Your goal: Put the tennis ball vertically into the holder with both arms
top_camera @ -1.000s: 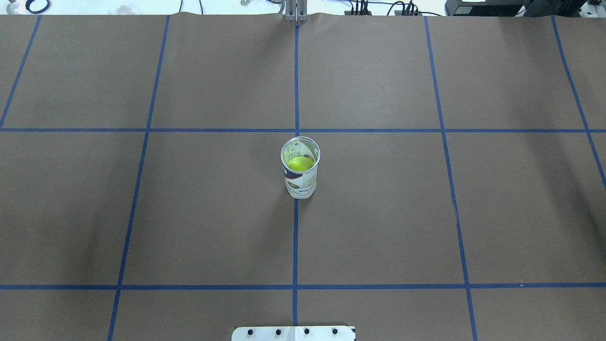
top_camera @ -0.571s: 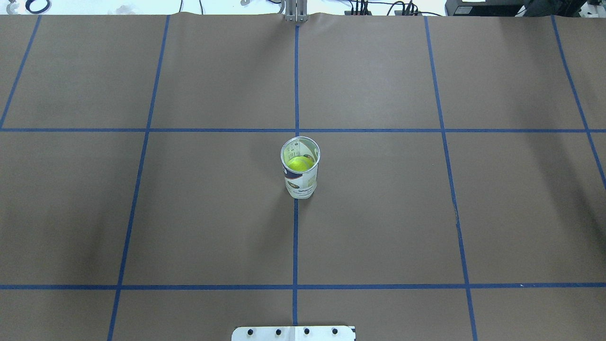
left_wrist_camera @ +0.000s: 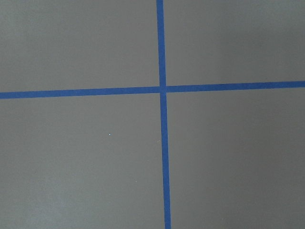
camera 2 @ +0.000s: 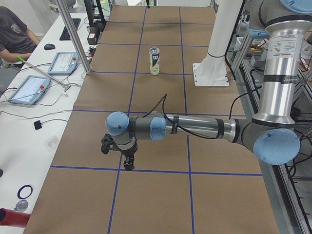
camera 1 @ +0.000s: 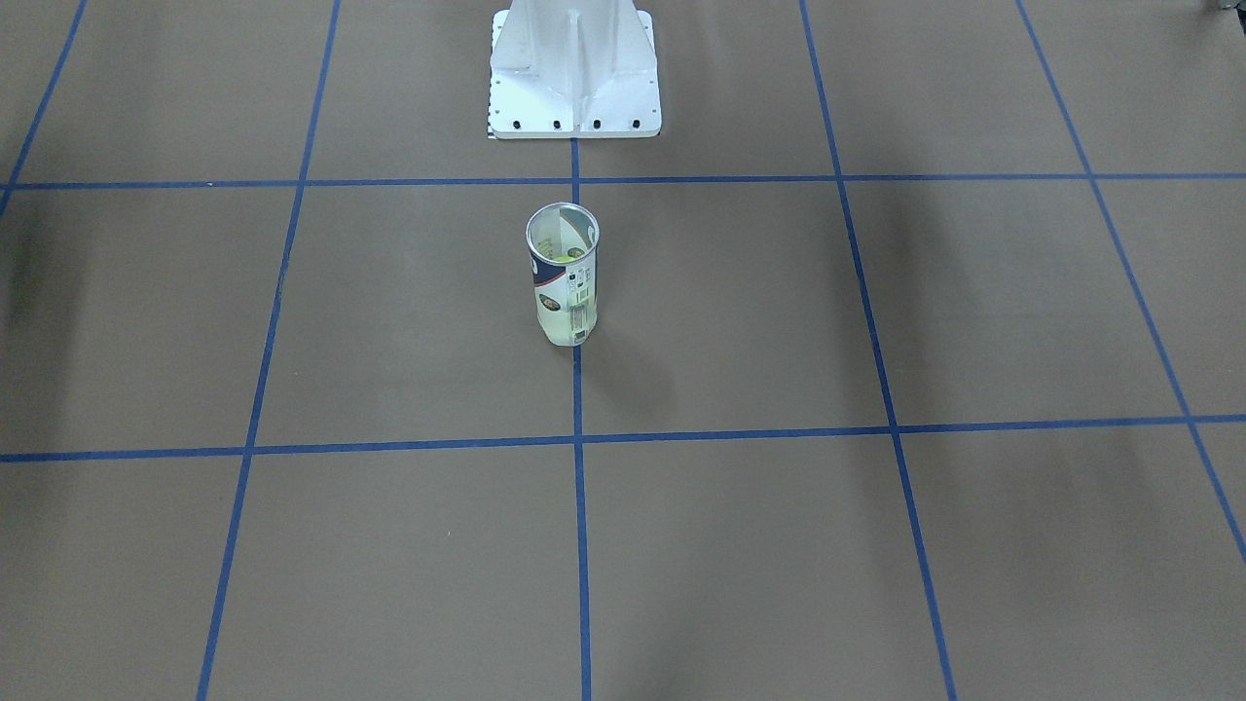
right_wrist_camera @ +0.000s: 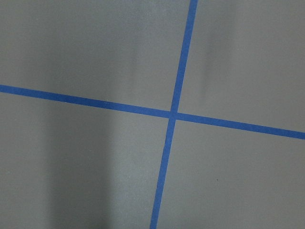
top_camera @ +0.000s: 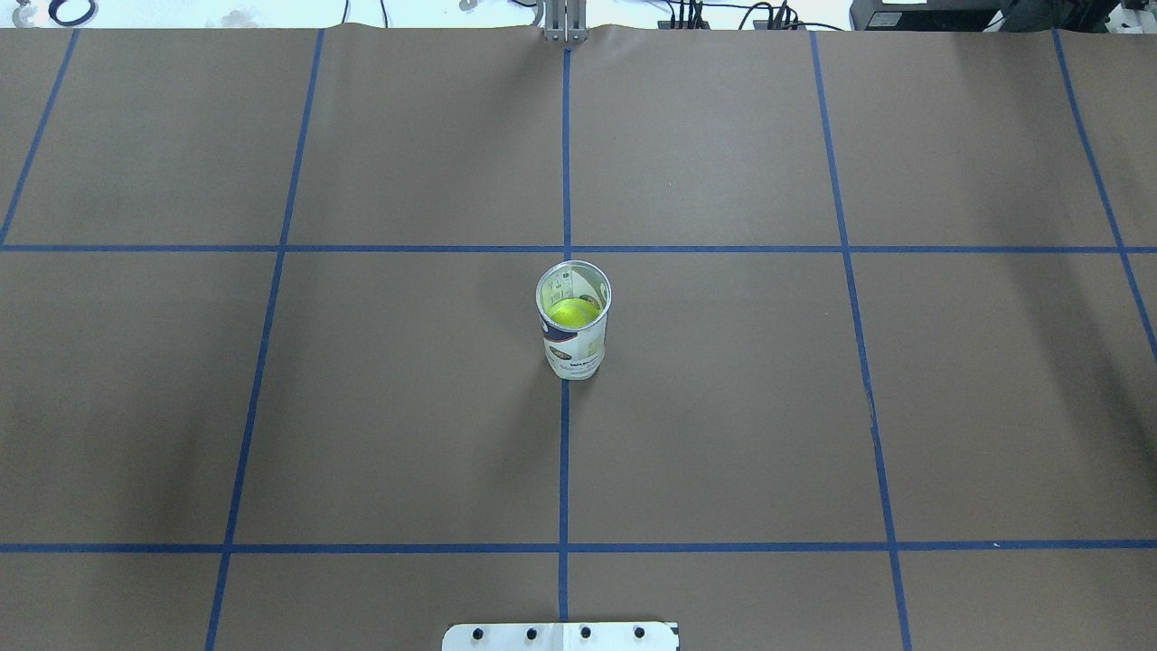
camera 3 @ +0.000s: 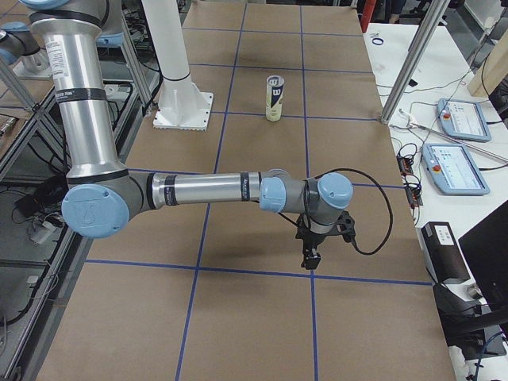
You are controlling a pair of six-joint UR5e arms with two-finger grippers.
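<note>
**A:** Paper (top_camera: 723, 407), brown, covers the whole table, and blue tape lines (top_camera: 563, 452) cut it into big squares.

**B:** And the room around it?

**A:** From the left end, a white bench (camera 2: 29, 112) runs along the table's far side. Two tablets (camera 2: 24, 90) lie on it, and farther off a person (camera 2: 14, 31) sits at it. The white pedestal (camera 1: 574, 68) is bolted down at the robot's edge.

**B:** Where is the holder?

**A:** The holder (top_camera: 575, 330) stands upright mid-table on the centre tape line, open rim up. The tennis ball (top_camera: 572, 313) sits low inside it.

**B:** The grippers?

**A:** The left gripper (camera 2: 127, 163) hangs pointing down, well above the paper near the table's left end, well apart from the holder. The right gripper (camera 3: 309, 255) hangs the same way near the right end. Both show only from the side, small and dark, so I cannot tell how wide they stand, but they grip nothing.
</note>
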